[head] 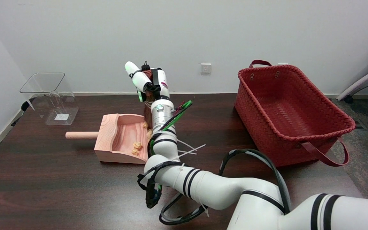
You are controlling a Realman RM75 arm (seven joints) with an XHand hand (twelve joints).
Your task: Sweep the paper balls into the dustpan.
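Note:
A pink wooden dustpan (115,140) lies left of centre on the dark table, its round handle pointing left and its open mouth facing right. Several crumpled yellowish paper balls (136,145) lie inside it, some near the front lip and some by the far right corner (145,125). My right hand (148,82) is raised over the dustpan's far right corner, fingers curled around a brown brush (147,112). The wrist hides most of the brush; only a dark strip shows at the dustpan's mouth.
A red woven basket (324,134) with handles stands at the right. A clear plastic bin (51,99) stands at the far left by the wall. My forearm, with its cables and loose zip ties (190,148), crosses the table right of the dustpan.

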